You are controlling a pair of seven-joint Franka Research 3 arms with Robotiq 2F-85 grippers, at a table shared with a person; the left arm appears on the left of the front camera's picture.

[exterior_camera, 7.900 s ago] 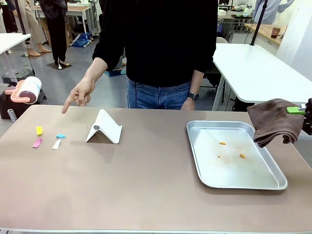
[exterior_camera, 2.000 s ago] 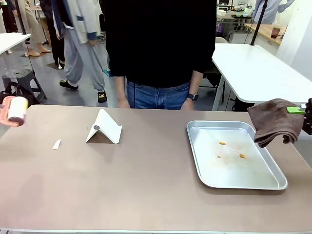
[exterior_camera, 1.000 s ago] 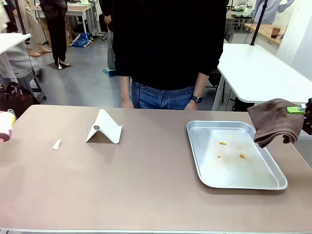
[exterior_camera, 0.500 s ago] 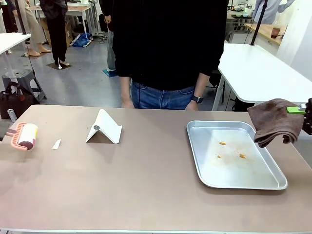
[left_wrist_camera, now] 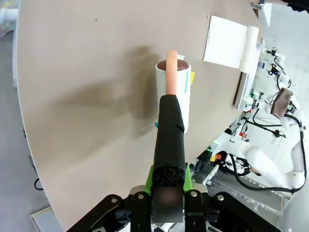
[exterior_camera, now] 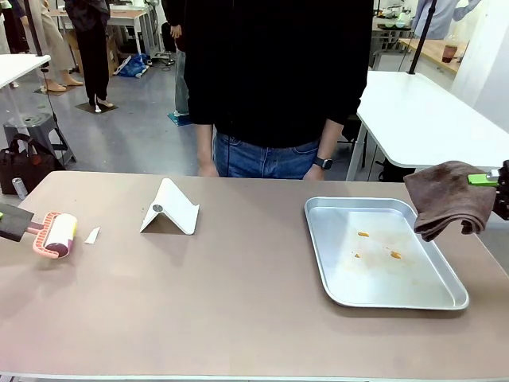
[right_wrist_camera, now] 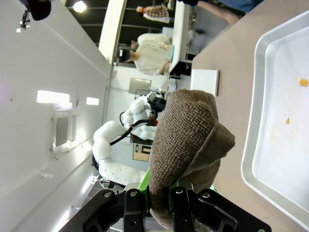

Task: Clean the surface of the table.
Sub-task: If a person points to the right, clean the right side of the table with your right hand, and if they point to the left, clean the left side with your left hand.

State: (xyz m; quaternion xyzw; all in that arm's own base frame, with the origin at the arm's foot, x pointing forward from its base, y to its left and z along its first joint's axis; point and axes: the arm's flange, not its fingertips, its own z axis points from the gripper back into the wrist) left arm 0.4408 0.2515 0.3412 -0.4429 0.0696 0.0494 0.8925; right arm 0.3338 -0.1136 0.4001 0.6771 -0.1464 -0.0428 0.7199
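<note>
Where front view gives roller (exterior_camera: 56, 235) at left end of table (exterior_camera: 238, 302), just beside paper scrap (exterior_camera: 93, 235), left wrist view adds grip: left gripper (left_wrist_camera: 169, 188) fingers pinched on roller's black handle, yellow and blue bits on roll. White stand (exterior_camera: 169, 208) upright, mid-left. Tray (exterior_camera: 398, 301) right of centre holds few orange crumbs (exterior_camera: 363, 234). Right gripper (right_wrist_camera: 155, 198) raised at table's right edge, fingers clamped on folded brown cloth (exterior_camera: 447, 196).

Black left fingers (left_wrist_camera: 143, 207) and right fingers (right_wrist_camera: 131, 207) with green pads (left_wrist_camera: 189, 174); person (exterior_camera: 266, 119) in black top (exterior_camera: 270, 64), blue jeans (exterior_camera: 262, 157), dark wristwatch (exterior_camera: 322, 161).
</note>
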